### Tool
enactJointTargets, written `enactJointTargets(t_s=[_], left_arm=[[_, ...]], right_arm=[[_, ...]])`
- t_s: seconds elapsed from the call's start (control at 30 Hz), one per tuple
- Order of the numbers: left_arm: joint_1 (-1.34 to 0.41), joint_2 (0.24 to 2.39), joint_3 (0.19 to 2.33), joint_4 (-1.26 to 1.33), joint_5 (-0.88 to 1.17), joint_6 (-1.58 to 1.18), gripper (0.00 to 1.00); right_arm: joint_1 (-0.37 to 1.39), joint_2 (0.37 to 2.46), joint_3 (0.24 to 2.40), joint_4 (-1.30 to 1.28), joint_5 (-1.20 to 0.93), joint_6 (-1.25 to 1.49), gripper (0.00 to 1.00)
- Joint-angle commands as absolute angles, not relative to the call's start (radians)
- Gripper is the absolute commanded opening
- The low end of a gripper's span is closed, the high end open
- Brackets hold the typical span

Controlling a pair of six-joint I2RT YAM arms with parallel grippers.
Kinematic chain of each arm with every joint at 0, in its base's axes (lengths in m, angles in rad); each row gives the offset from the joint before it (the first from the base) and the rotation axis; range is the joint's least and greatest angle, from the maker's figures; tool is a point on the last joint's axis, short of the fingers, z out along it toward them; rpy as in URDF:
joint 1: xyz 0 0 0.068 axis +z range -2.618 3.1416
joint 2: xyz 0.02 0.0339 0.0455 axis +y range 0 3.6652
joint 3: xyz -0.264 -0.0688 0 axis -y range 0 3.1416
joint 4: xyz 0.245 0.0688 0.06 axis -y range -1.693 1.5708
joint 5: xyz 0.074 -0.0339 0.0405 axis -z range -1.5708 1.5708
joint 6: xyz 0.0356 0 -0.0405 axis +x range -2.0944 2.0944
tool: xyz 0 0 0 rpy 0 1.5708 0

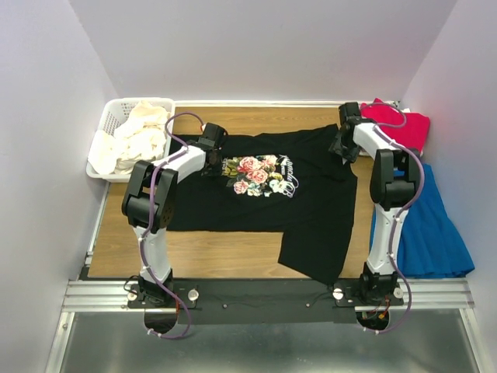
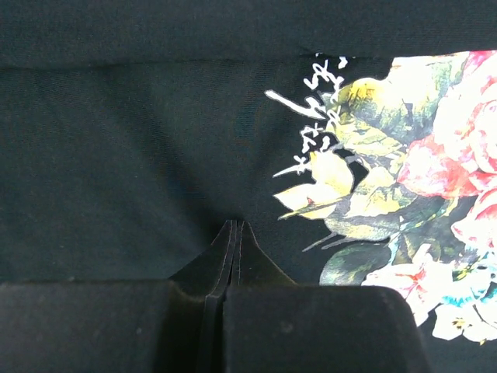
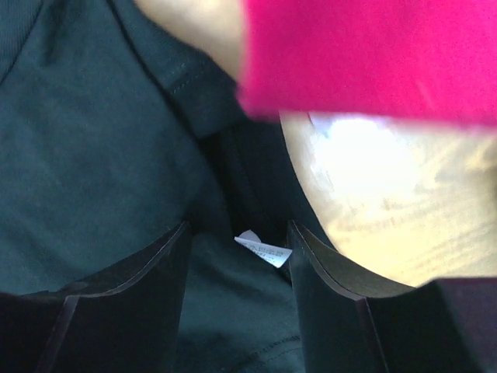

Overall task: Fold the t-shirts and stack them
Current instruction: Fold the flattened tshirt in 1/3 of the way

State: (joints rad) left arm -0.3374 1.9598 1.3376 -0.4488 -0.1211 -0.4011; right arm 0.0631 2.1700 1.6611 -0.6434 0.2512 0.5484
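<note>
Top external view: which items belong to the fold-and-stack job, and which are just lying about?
Job:
- black floral t-shirt, spread on the table
- red t-shirt, far right corner
- cream-white shirts, heaped in the basket

Lying about:
- white lattice basket, container only
- blue cloth, off the table's right edge; garment type unclear

the top camera looks down from high above the near edge, taking in the whole desk (image 1: 233, 256). the left wrist camera hangs very close over the black t-shirt (image 2: 116, 155), facing its rose print (image 2: 419, 155), which also shows from above. the right wrist camera looks closely at that shirt's edge and a blurred red shirt (image 3: 373, 54), both lying at the far right corner in the top view.
</note>
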Motion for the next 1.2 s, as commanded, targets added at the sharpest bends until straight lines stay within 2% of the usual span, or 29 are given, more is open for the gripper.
enactJointTargets(t_s=[0.0,0.27,0.4,0.57,0.8,0.9,0.93,0.97,1.03,1.17], left_arm=[[-0.313,1.979,1.360,-0.532,-0.134,-0.387,0.00],[-0.296,2.138,1.638,-0.589,-0.124,-0.365,0.00],[-0.279,2.145,1.738,-0.618,-0.135,-0.341,0.00],[-0.255,2.051,1.691,-0.575,-0.153,-0.336,0.00],[-0.253,1.809,1.485,-0.472,-0.167,-0.380,0.00],[-0.253,1.705,1.381,-0.474,-0.181,-0.405,0.14],[-0.253,1.674,1.349,-0.474,-0.184,-0.414,0.35],[-0.253,1.642,1.315,-0.471,-0.176,-0.420,0.44],[-0.253,1.539,1.208,-0.466,-0.164,-0.445,0.56],[-0.253,1.376,1.028,-0.471,-0.147,-0.498,0.60]], right_arm=[[0.064,2.331,1.814,-0.796,0.334,0.529,0.61],[0.064,2.496,2.098,-0.867,0.356,0.494,0.61],[0.063,2.484,2.117,-0.882,0.359,0.503,0.61],[0.064,2.329,2.054,-0.858,0.364,0.499,0.61],[0.063,2.078,1.922,-0.805,0.388,0.466,0.64],[0.063,1.966,1.833,-0.796,0.379,0.469,0.65],[0.064,1.936,1.807,-0.796,0.374,0.471,0.65],[0.064,1.901,1.772,-0.795,0.361,0.477,0.65],[0.067,1.795,1.651,-0.790,0.333,0.480,0.65],[0.080,1.605,1.427,-0.778,0.302,0.500,0.65]])
